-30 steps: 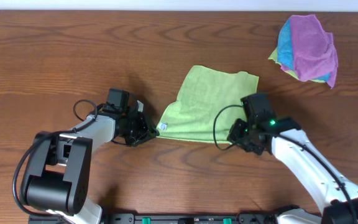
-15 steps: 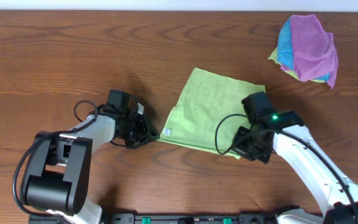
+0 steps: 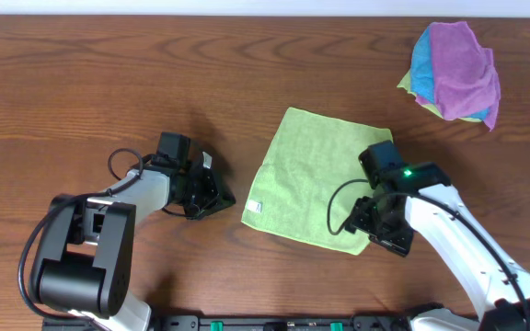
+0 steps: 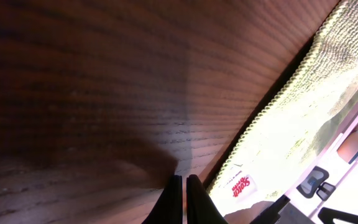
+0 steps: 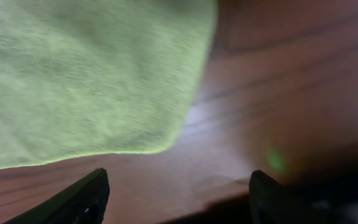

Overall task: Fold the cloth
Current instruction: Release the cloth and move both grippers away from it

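Observation:
The cloth (image 3: 311,175), a lime-green towel, lies spread flat in the middle of the table, with its white tag (image 3: 256,207) at the near left corner. My left gripper (image 3: 225,199) rests shut on bare wood just left of that corner and holds nothing. In the left wrist view the shut fingers (image 4: 182,199) touch the table, with the cloth's edge (image 4: 291,106) and the tag (image 4: 241,185) to their right. My right gripper (image 3: 375,237) stands open at the cloth's near right corner. In the right wrist view the cloth (image 5: 86,74) lies ahead of the open gripper (image 5: 176,196), which has only wood between its fingers.
A heap of purple and blue cloths (image 3: 458,69) sits at the back right of the table. The table's front edge is close behind both arms.
My right gripper drew the cloth's near right corner toward the front, then opened and let it go. The cloth now lies flatter and its tag corner has slid away from the unmoved left gripper.

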Tool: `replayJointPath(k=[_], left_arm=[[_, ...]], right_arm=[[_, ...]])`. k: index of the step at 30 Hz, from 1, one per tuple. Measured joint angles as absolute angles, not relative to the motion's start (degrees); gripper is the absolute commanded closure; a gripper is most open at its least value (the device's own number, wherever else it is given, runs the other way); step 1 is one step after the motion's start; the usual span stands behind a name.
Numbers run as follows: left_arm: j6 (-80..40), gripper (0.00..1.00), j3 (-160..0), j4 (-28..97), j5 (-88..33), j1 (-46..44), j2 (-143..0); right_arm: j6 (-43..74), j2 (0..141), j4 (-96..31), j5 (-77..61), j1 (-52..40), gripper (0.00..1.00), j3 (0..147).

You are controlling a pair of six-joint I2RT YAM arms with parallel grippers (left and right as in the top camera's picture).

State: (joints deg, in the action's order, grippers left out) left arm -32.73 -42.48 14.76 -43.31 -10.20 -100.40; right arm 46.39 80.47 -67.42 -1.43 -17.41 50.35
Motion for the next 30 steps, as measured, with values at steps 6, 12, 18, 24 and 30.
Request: replayJointPath(k=[6,12,18,24,30], left_arm=[[-31.6,0.94,-44.7,19.5,-42.9,-10.2,-100.6],[-26.0,0.93,-49.6,28.7,-40.6,-10.1,-100.8],[-21.7,0.87,-51.2,33.0,-37.3,-10.1,-100.9],[-20.1,0.85,-51.3,33.5,-36.4,-10.1,-100.9],[-18.0,0.76,-51.3,33.6,-36.6,-10.1,-100.9]], right_arm=[[52.3,79.8,-69.9,0.7,-16.0,0.21,51.0],[55.9,78.8,-67.4,-0.5,-12.9,0.22,50.4],[57.5,75.0,-56.1,-5.8,-12.4,0.23,41.1],[59.9,67.9,-47.0,-11.4,-12.4,0.27,29.6],[61.7,64.5,-43.3,-12.0,-12.4,0.33,24.6]])
